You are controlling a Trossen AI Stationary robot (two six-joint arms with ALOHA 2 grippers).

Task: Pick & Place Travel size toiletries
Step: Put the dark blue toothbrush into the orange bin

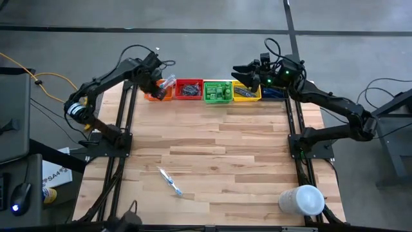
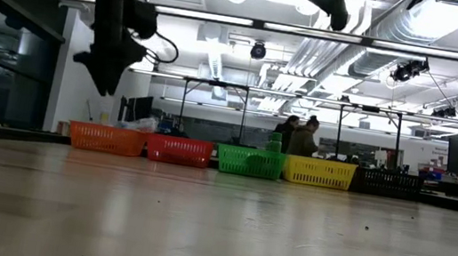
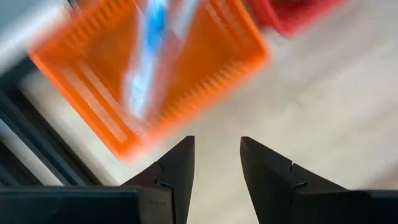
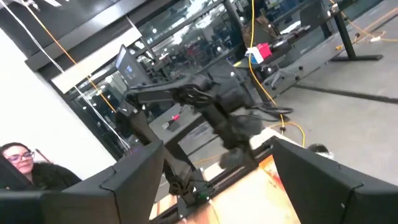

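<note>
A clear-wrapped white-blue toothbrush (image 3: 146, 56) lies in the orange bin (image 3: 205, 68) at the table's far left, one end sticking up over the bin's rim (image 1: 168, 82). My left gripper (image 3: 217, 146) hangs just above that bin (image 1: 158, 95), pointing steeply down, open, nothing between its fingers. A second wrapped toothbrush (image 1: 170, 182) lies flat on the bare wood near the front edge. My right gripper (image 1: 241, 69) hovers high over the yellow bin (image 1: 247, 93), pointing level, open and empty.
Along the far edge, a row of bins stands beside the orange one: a red bin (image 1: 188, 89) with dark items, a green bin (image 1: 217, 91) with green bottles, the yellow bin, and a dark bin (image 1: 273, 92). A large white cylinder (image 1: 302, 200) stands front right. People stand in the room beyond (image 2: 299, 138).
</note>
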